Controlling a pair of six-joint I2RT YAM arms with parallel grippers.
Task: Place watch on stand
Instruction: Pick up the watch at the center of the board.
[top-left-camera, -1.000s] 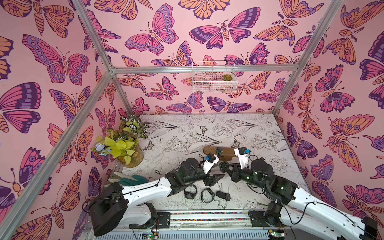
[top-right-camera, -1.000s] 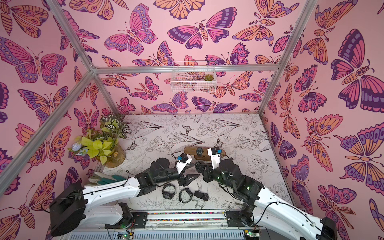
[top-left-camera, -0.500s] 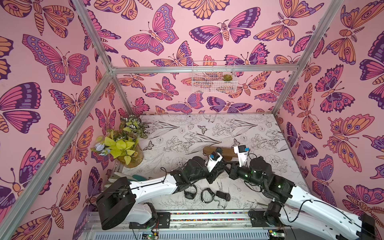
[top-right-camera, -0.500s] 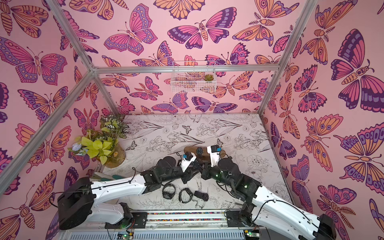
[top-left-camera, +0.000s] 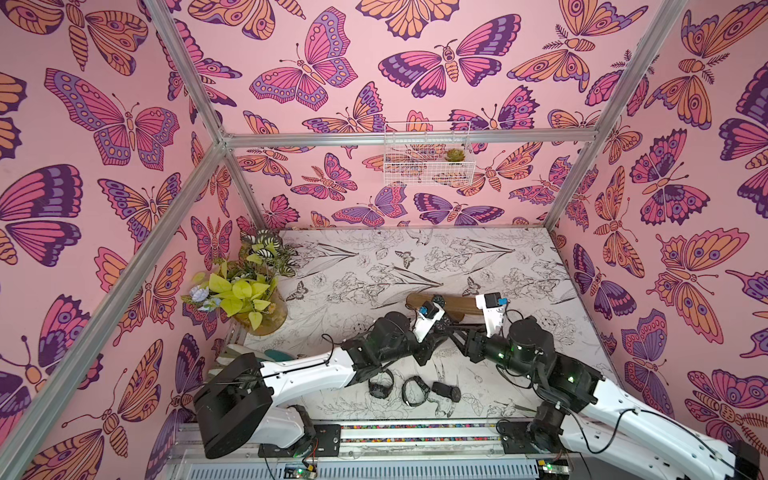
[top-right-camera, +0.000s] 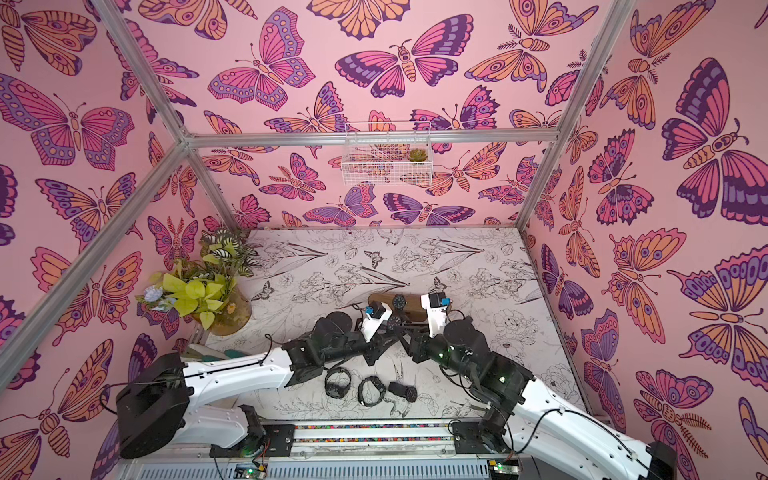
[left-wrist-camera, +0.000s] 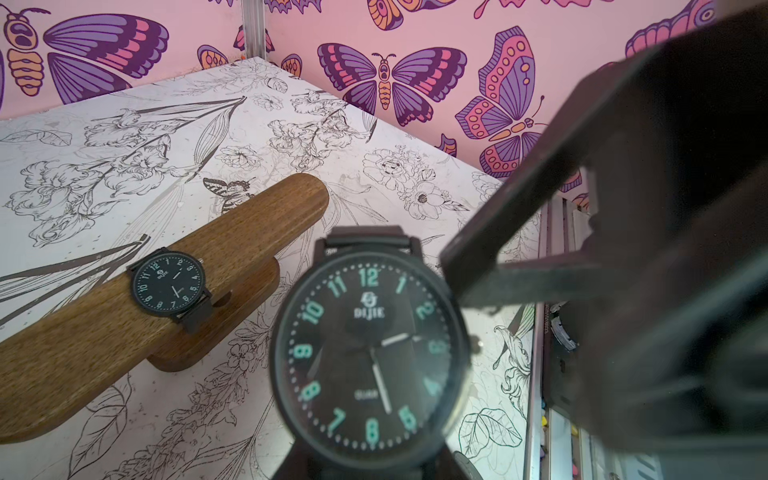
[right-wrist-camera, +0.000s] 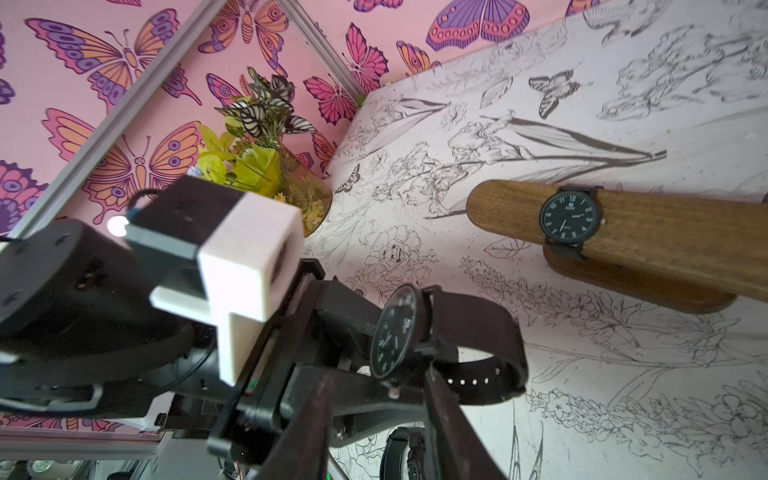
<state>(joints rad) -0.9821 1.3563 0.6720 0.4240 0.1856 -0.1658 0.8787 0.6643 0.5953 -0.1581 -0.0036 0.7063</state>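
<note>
A black watch with teal numerals (left-wrist-camera: 370, 353) hangs well above the table in front of the stand, and my left gripper (top-left-camera: 441, 325) is shut on it across the case. The right wrist view shows the same watch (right-wrist-camera: 397, 332) edge-on with its strap looped behind. My right gripper (right-wrist-camera: 380, 376) is open, with a finger on either side of the crown and strap. The stand (top-left-camera: 461, 305) (left-wrist-camera: 249, 220) is a brown wooden bar just beyond both grippers. A second black watch (left-wrist-camera: 168, 286) (right-wrist-camera: 570, 220) is wrapped round it.
Three more black watches (top-left-camera: 380, 384) (top-left-camera: 415, 390) (top-left-camera: 446, 391) lie near the front edge, beneath the arms. A potted plant (top-left-camera: 249, 295) stands at the left wall. High on the back wall hangs a white wire basket (top-left-camera: 428, 158).
The left gripper moved right to the watch held by the right gripper and closed on it. The right gripper's fingers have opened off the watch.
</note>
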